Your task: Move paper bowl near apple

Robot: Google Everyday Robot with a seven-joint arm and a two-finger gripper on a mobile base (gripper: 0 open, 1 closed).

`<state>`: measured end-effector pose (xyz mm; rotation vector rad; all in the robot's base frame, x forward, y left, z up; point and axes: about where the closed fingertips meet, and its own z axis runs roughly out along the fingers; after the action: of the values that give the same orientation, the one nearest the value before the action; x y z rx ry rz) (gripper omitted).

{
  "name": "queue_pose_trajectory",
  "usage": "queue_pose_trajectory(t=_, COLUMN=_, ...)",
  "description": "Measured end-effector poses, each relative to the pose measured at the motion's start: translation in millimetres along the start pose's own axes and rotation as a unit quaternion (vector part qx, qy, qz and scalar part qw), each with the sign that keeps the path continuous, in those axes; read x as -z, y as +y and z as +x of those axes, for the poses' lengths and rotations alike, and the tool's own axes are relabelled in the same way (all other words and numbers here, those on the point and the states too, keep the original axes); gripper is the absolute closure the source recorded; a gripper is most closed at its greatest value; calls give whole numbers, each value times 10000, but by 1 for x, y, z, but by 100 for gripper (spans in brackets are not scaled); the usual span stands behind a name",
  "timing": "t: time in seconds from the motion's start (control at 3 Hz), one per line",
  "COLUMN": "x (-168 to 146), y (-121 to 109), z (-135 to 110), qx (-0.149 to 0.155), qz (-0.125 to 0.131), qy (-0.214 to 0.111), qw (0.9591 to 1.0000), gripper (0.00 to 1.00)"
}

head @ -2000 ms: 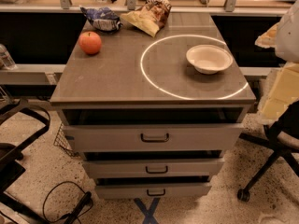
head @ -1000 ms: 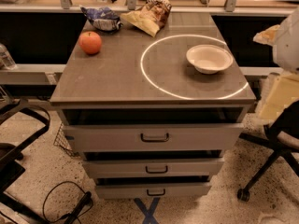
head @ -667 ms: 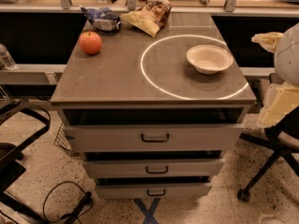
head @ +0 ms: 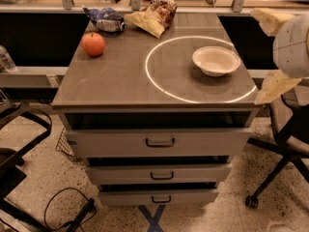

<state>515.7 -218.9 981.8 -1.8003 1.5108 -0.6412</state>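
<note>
A gray cabinet (head: 106, 81) with three drawers (head: 159, 141) stands on a speckled floor (head: 53, 178), with chairs beside it. The paper bowl (head: 216, 60) sits on the right side of the top. The apple (head: 93, 44) is well apart from it, at the back left. The gripper (head: 263, 54) hangs just off the right edge, near the bowl, its jaws spread wide apart.

Paper bowl (head: 216, 60): matt off-white paper. Apple (head: 93, 44): smooth skin, faint sheen. Cabinet top (head: 111, 79): smooth grey, low gloss. Tan snack bag (head: 152, 16): crinkled. Gripper (head: 284, 52), at right edge beside the cabinet: smooth matt cream plastic.
</note>
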Motion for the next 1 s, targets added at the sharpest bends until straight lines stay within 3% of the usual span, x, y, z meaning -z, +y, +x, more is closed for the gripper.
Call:
queue_pose_trajectory(t=0.33, x=1, y=-5, z=0, qx=-31, qz=83, qy=17, qw=10000, gripper=0)
queue_pose_trajectory(t=0.67, x=-5, y=1, z=-6, qx=5, qz=8, qy=61, qw=10000, gripper=0)
queue_pose_trajectory(t=1.0, x=-48, y=-10, z=-6, qx=59, qz=446, qy=153, qw=9989, gripper=0)
